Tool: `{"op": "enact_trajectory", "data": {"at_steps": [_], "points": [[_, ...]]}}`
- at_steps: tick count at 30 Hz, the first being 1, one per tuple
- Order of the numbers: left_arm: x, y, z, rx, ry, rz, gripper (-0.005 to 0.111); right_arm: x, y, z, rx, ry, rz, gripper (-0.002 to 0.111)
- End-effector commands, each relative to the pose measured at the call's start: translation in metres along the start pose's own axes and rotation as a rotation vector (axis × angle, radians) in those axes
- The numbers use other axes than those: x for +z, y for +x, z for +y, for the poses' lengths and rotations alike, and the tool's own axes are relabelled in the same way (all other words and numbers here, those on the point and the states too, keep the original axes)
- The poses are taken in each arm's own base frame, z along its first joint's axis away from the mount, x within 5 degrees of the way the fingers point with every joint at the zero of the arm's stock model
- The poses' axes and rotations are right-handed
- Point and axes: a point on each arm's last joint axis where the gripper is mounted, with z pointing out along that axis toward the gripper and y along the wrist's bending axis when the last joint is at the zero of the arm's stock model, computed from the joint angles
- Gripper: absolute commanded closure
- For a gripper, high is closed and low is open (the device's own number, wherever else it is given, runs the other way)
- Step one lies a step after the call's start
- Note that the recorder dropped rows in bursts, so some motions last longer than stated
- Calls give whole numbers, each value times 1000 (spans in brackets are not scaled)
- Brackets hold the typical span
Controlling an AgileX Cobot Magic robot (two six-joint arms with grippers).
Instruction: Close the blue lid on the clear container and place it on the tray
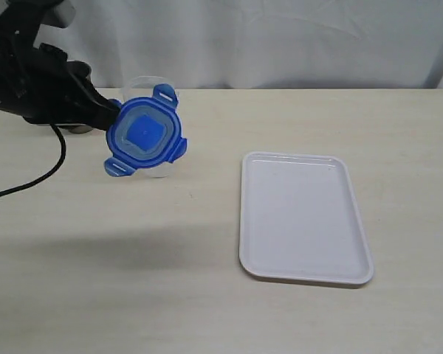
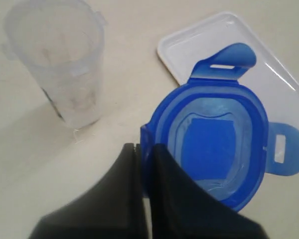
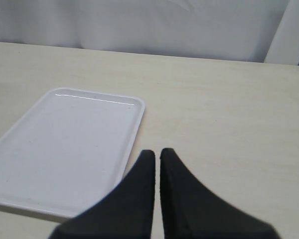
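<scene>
My left gripper is shut on the rim of the blue lid and holds it up on edge above the table, its flaps spread outward. The clear container stands upright on the table just behind the lid, which hides most of it in the exterior view. The container is open and nothing shows inside it. The white tray lies flat to the right with nothing on it. My right gripper is shut on nothing, hovering by the tray's corner; the exterior view does not show it.
A black cable from the left arm trails across the table at the left edge. A white curtain closes off the far side of the table.
</scene>
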Motion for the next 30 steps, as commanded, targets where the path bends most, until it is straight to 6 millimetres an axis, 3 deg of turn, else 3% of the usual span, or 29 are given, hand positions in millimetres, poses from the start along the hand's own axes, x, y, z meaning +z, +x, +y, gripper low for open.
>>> {"op": "enact_trajectory", "data": {"at_steps": [1,10,13,19,25,27,30], "points": [[1,10,6,-70,-71,37,107,0,-1,0,-6,0,-10,104],[41,110,15,-233,-198,168,107,0,-1,0,-6,0,-10,104],[54,132,19,-283,-236,194,107,0,-1,0,-6,0,-10,104],[86,159,30,-365,-284,278,107,0,-1,0,-6,0,-10,104],[93,166,32,-377,-289,313,105,0,-1,0,-6,0,-10,104],[93,166,32,-388,-292,310,97,0,-1,0,-6,0,-10,104],[93,166,32,-388,-292,309,73,0,-1,0,-6,0,-10,104]]}}
